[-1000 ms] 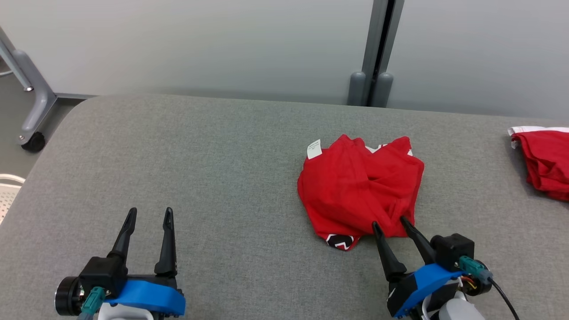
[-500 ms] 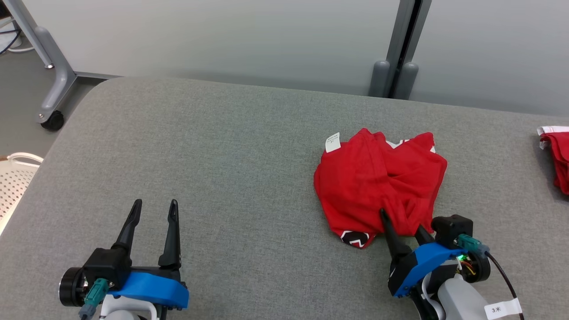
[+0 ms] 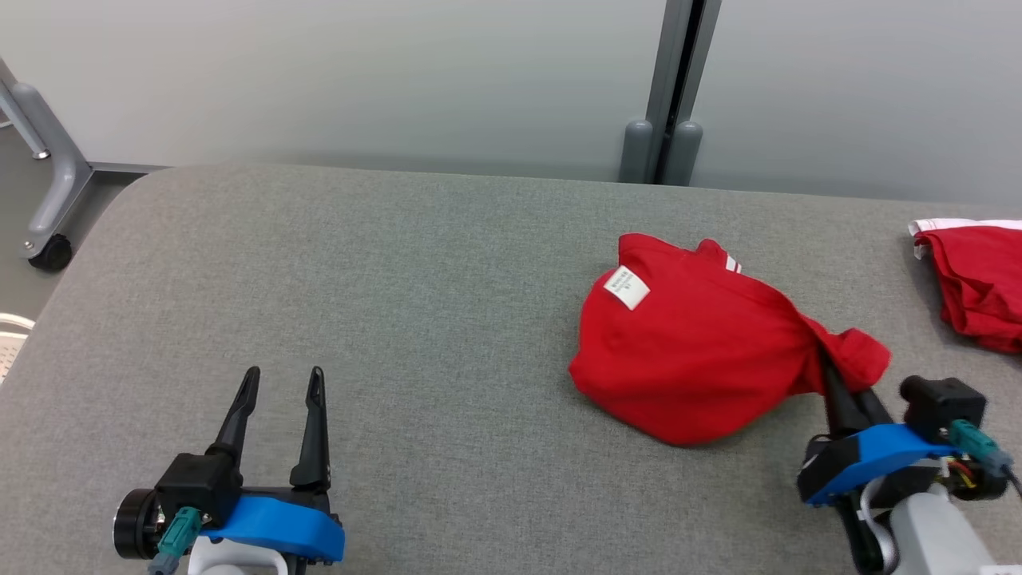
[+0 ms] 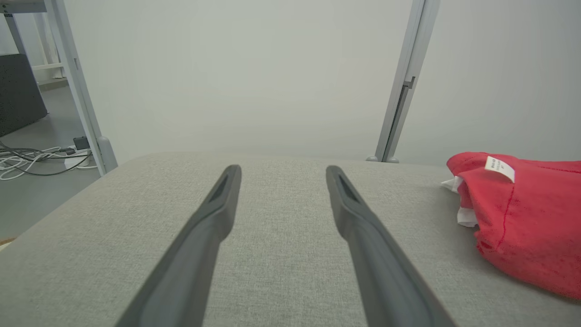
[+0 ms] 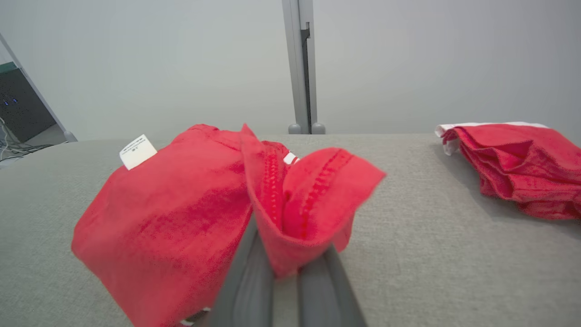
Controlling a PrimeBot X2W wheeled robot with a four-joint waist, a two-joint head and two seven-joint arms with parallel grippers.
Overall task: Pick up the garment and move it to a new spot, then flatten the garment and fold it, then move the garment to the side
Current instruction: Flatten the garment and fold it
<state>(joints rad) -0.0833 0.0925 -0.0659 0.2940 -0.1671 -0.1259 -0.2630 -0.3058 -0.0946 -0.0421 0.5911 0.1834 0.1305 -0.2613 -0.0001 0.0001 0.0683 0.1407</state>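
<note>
2 claws differ: your right claw point(image 3: 830, 375) pinches shut on a bunched hem of the soft, light garment point(image 3: 687, 351) lying right of the tabletop's point(image 3: 399, 279) middle, your left claw point(image 3: 285, 374) gapes empty, so expect limp drape.

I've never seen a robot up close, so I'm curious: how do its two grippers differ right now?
The left gripper stands open; the right gripper is pinched shut. The left holds nothing, while the right clamps a fold of the red garment. The left points across bare table; the right sits at the garment's edge, tilted toward it. Both are the same dark, two-fingered build.
</note>
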